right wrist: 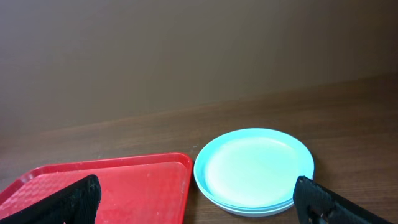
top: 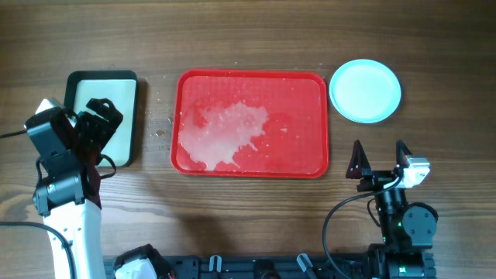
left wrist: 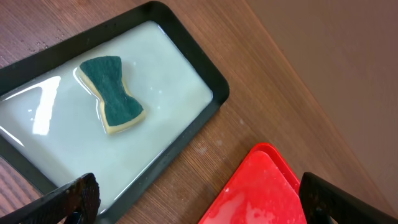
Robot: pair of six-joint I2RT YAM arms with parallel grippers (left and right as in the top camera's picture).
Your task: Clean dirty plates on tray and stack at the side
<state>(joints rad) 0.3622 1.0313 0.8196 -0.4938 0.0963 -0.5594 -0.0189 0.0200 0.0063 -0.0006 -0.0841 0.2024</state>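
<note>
Wooden table holds plates beyond right fingers.

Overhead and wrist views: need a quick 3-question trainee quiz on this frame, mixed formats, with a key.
1. True or false: a plate lies on the tray.
2. Where is the sponge? A) in the basin. B) on the tray. C) on top of the plates.
3. Short answer: which gripper is nearer the stack of plates?

Key:
1. False. The tray holds only foamy residue.
2. A.
3. The right gripper, which is open and empty.
</note>
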